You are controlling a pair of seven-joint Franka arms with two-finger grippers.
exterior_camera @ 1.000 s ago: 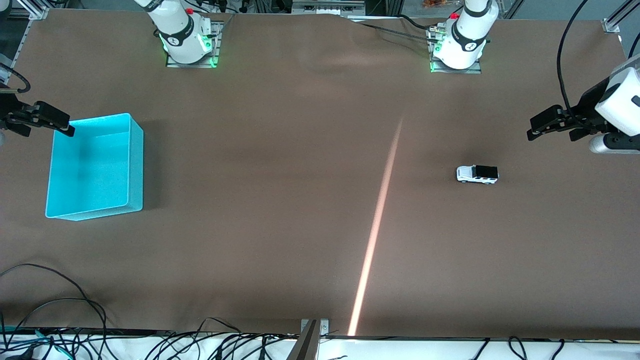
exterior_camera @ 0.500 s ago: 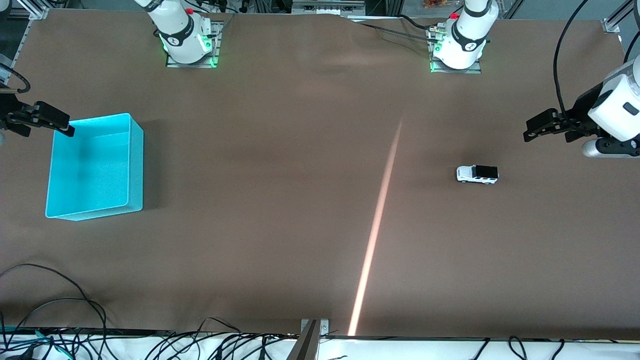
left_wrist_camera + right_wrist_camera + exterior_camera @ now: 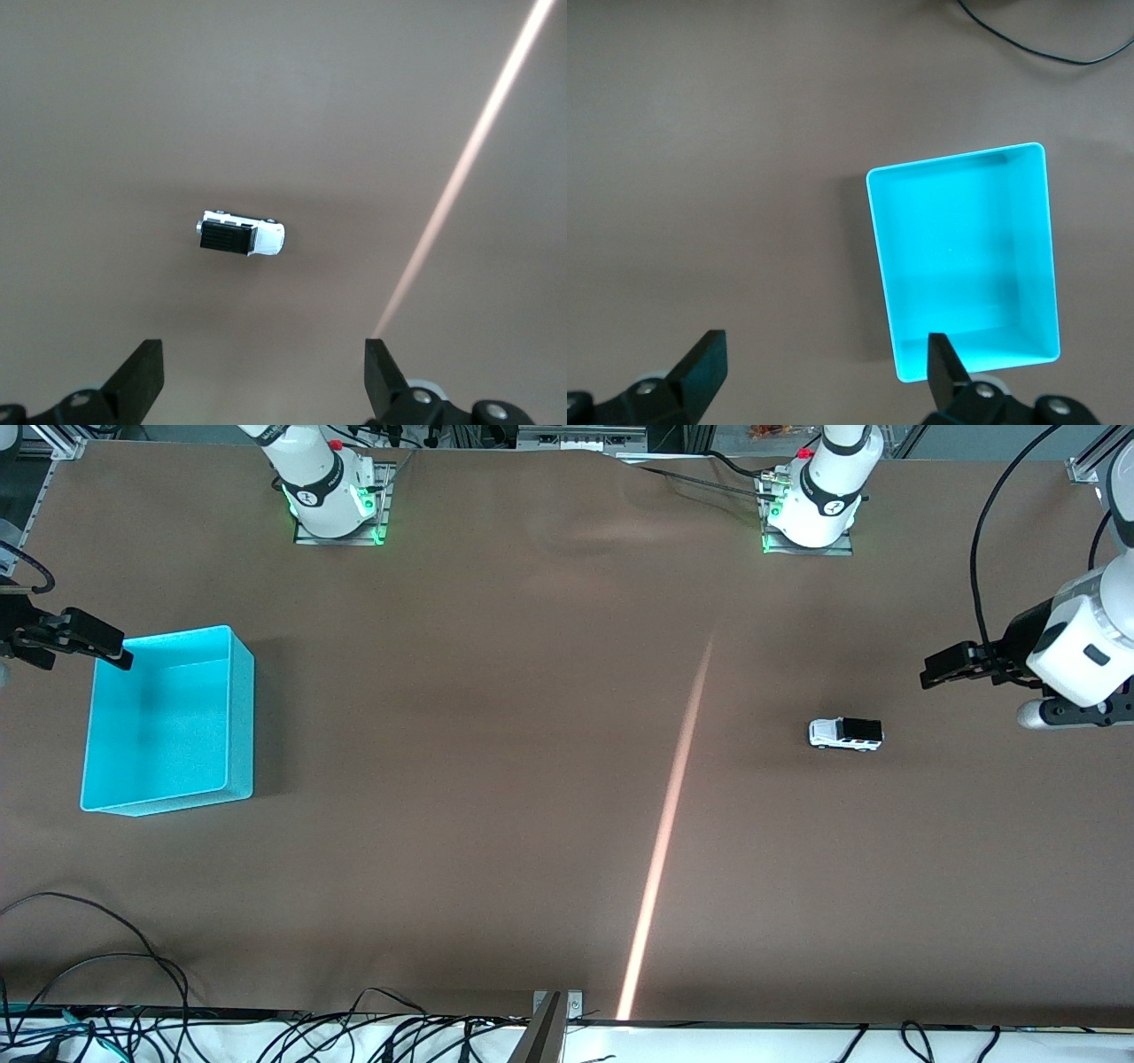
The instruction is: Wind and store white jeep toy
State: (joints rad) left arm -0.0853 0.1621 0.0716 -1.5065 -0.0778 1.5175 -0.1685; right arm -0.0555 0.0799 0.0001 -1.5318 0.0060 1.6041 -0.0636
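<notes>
The white jeep toy [image 3: 845,734], a tiny white car with a black roof, stands on its wheels on the brown table toward the left arm's end. It also shows in the left wrist view [image 3: 240,235]. My left gripper [image 3: 941,667] is open and empty, up in the air over the table beside the jeep toward the left arm's end; in its own view [image 3: 263,379] the jaws stand wide apart. The cyan bin [image 3: 168,722] stands empty at the right arm's end. My right gripper [image 3: 93,646] is open and empty over the bin's edge [image 3: 877,221].
A bright streak of light [image 3: 669,815] runs across the table between the jeep and the bin. Loose black cables [image 3: 97,965] lie along the table's edge nearest the front camera. The arm bases [image 3: 332,500] stand at the top.
My left gripper has moved down and toward the jeep over the last second. The right arm, the jeep and the bin have not moved.
</notes>
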